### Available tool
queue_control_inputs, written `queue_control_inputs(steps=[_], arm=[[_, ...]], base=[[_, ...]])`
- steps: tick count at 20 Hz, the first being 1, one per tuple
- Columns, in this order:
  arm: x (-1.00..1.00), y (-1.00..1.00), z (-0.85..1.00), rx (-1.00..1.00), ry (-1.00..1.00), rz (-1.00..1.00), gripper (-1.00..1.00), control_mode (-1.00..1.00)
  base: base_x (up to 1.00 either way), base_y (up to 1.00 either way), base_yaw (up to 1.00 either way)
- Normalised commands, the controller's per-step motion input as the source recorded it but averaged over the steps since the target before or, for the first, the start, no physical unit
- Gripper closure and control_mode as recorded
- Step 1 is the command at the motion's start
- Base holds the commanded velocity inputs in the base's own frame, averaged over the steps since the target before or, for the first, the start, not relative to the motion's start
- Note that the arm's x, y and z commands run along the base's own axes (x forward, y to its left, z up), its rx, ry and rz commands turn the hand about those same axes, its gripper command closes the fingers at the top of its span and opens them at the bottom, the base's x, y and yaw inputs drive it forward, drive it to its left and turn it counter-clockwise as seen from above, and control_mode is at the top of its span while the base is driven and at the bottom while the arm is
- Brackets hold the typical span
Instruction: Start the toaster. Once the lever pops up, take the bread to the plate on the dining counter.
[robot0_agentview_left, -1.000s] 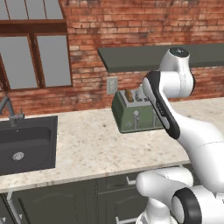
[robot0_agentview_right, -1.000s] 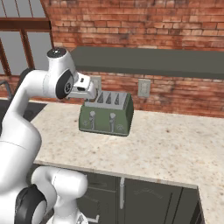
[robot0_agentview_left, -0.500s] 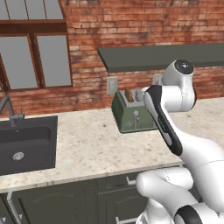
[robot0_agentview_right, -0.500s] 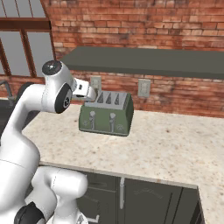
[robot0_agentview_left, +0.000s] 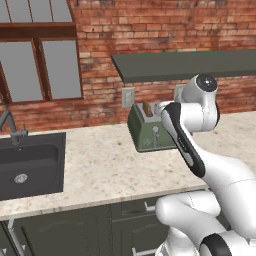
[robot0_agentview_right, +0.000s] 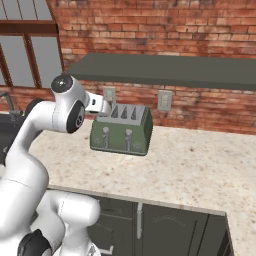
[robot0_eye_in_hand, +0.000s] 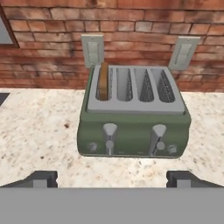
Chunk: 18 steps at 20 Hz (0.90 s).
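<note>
The sage-green toaster (robot0_eye_in_hand: 133, 127) stands on the stone worktop against the brick wall, also seen in the left base view (robot0_agentview_left: 148, 136) and the right base view (robot0_agentview_right: 122, 132). A brown slice of bread (robot0_eye_in_hand: 103, 81) stands upright in its leftmost slot, its top poking out (robot0_agentview_left: 148, 109). Two silver levers (robot0_eye_in_hand: 109, 130) sit on the front, above small knobs. My gripper (robot0_eye_in_hand: 113, 179) hovers in front of and slightly above the toaster, open, with nothing between its fingertips (robot0_eye_in_hand: 41, 178). The hand (robot0_agentview_right: 98, 103) is in front of the toaster.
A dark sink (robot0_agentview_left: 30, 162) with a faucet (robot0_agentview_left: 10, 125) lies to the left. Two wall outlets (robot0_eye_in_hand: 93, 50) sit behind the toaster, under a dark shelf (robot0_agentview_right: 165, 70). Speckled worktop (robot0_agentview_right: 200, 165) stretches to the right.
My arm's upper joints have moved lower in the left base view and in the right base view. The toaster and bread have not moved.
</note>
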Motion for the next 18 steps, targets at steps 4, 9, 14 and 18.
queue_control_inputs(steps=[4,9,14,18], arm=[[0.23,0.01,-0.09,0.0,0.0,0.0,-1.0,-1.0],[0.32,0.0,-0.11,0.0,0.0,0.0,-1.0,-1.0],[0.3,0.0,-0.16,0.0,0.0,0.0,-1.0,-1.0],[0.15,0.0,-0.12,0.0,0.0,0.0,-1.0,-1.0]], base=[[0.0,0.0,0.0],[0.0,0.0,0.0],[0.0,0.0,0.0],[0.0,0.0,0.0]])
